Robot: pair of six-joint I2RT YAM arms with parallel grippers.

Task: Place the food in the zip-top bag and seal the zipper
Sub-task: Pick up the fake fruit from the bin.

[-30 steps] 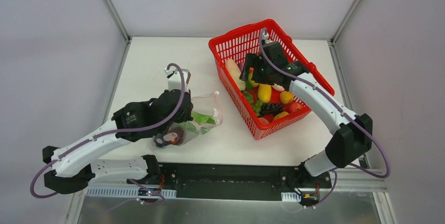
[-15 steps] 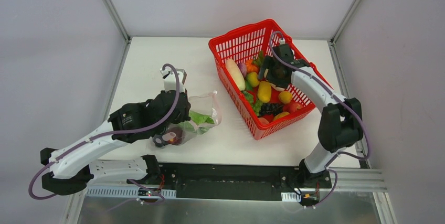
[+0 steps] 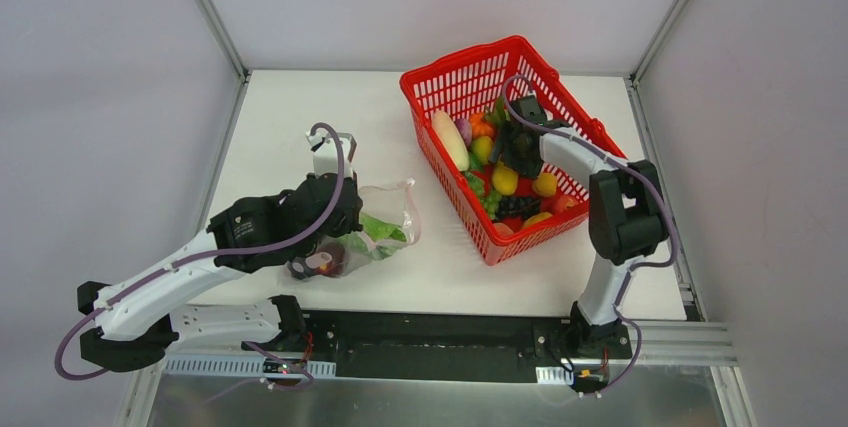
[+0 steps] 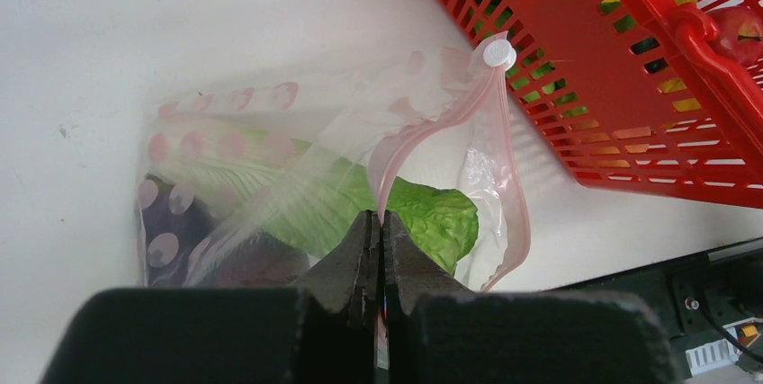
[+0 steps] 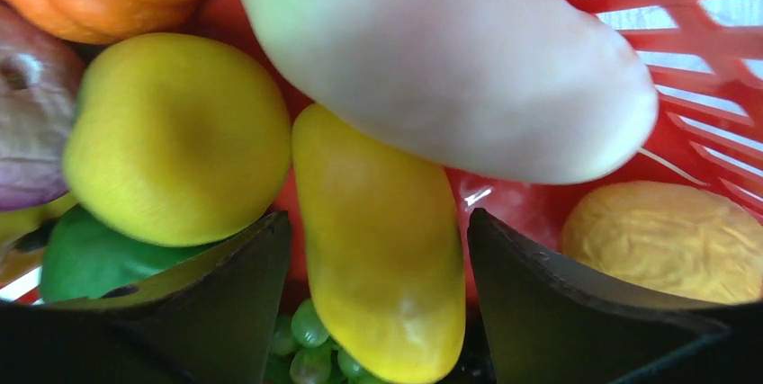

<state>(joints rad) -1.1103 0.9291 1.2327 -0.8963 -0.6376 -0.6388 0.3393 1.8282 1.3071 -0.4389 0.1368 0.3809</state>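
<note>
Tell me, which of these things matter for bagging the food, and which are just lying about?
Part of the job: clear crinkly zip-top bag, its pink-red zipper strip, green leafy toy inside, yellow oblong toy fruit, left gripper, right gripper.
Just there: red plastic mesh basket, white table.

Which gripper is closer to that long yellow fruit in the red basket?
Right. The right gripper is in the basket, open, straddling the yellow fruit. The left gripper is across the table, shut on the zip-top bag.

Packed food (image 5: 171, 132) and basket walls (image 3: 440, 87) crowd the right claw (image 5: 378, 240) closely.
</note>
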